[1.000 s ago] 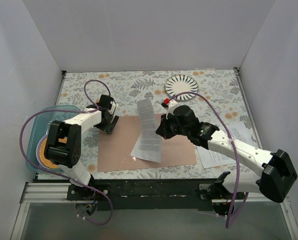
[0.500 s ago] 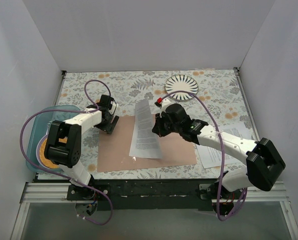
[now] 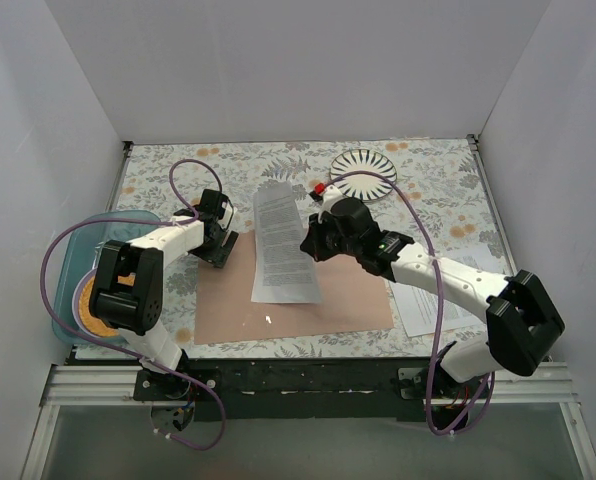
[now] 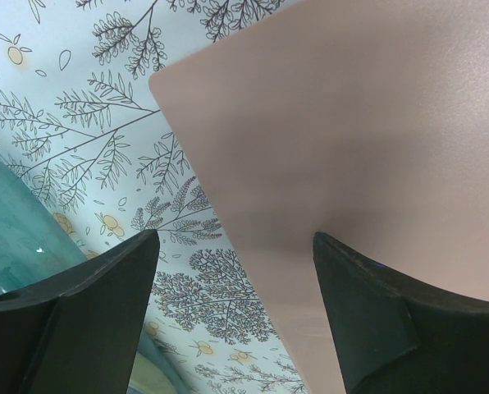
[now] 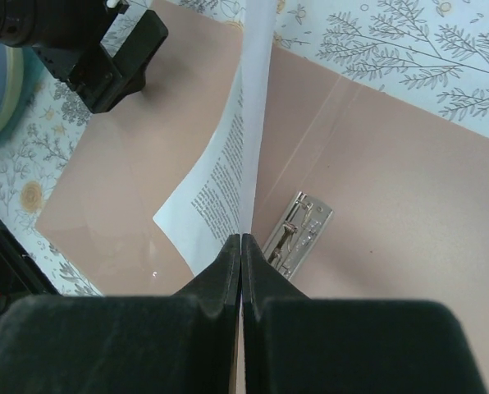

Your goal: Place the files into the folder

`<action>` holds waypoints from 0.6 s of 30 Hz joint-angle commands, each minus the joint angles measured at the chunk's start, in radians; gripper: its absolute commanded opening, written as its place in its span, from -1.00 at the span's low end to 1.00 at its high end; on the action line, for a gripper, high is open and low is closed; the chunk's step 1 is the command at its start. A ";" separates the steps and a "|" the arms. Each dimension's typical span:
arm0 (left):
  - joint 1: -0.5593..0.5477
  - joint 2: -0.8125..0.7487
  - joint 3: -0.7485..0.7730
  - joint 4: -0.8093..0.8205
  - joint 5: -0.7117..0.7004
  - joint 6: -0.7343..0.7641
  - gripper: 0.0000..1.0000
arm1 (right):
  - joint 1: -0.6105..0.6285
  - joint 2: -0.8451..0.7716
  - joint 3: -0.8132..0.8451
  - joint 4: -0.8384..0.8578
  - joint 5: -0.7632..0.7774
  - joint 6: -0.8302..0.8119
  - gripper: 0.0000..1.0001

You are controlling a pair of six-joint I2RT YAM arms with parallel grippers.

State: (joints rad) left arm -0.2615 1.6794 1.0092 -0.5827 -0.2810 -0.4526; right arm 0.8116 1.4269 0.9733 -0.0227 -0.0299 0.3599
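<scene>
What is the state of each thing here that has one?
folder: open, flat on the table.
held sheet: pinched at one edge, partly over the folder.
other sheets: on the table, outside the folder.
left gripper: open, over the folder's corner.
right gripper: shut on the held sheet.

The folder (image 3: 338, 300) is smooth, matt brown kraft cardboard with a shiny silver metal fastener (image 5: 298, 230). The sheet (image 3: 281, 250) is thin matt white paper, printed black. The right tool (image 5: 241, 243) has matt black plastic fingers (image 5: 146, 345). The counter (image 3: 428, 190) wears a smooth floral print.
</scene>
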 commanded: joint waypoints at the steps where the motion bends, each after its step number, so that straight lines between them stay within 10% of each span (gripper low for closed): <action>1: -0.012 0.028 -0.008 -0.019 0.029 -0.014 0.52 | 0.000 0.026 0.015 0.090 -0.062 0.014 -0.97; 18: -0.012 0.029 -0.009 -0.014 0.029 -0.012 0.52 | 0.000 0.049 -0.018 0.103 -0.168 0.008 -0.97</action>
State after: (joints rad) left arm -0.2638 1.6794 1.0092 -0.5827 -0.2813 -0.4526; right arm 0.8116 1.4784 0.9367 0.0551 -0.1665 0.3912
